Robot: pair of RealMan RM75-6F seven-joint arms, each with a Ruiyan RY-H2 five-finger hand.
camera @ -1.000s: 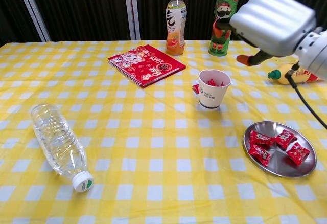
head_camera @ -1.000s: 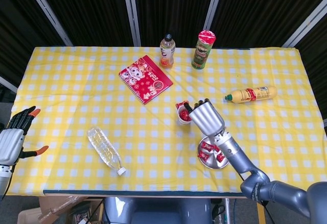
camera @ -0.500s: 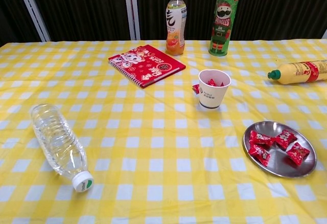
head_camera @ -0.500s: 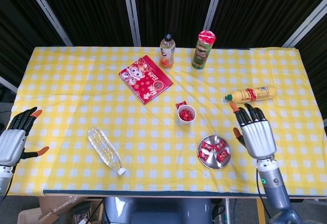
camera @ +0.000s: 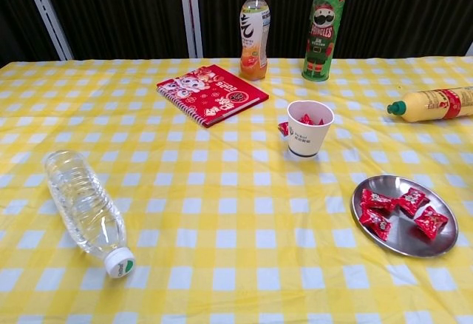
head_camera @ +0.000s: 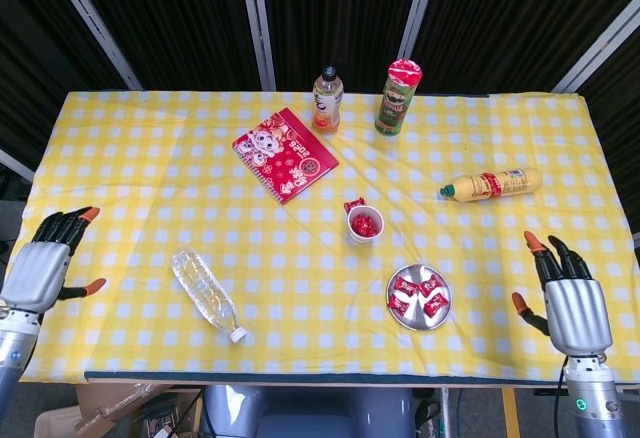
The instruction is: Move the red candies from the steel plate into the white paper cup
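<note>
Done: some red wrapped candies already sit in the white paper cup (camera: 309, 137); 1 lies on the cloth touching its left side.
Left: 4 red wrapped candies (camera: 399, 210) remain on the round steel plate (camera: 444, 243), near the table's front right.
Candies: small, glossy, crinkled wrappers, clustered close together.
My right hand (head_camera: 575, 306): empty, fingers spread, well right of the plate.
My left hand (head_camera: 42, 266): empty, fingers apart, at the left edge.

The green chip can (camera: 323, 29) at the far edge of the table carries the word "PRINGLES" under its moustached face. The white paper cup (camera: 308, 129) bears small dark print, too small to read. The small print on the two bottles and the red notebook's cover cannot be made out.
</note>
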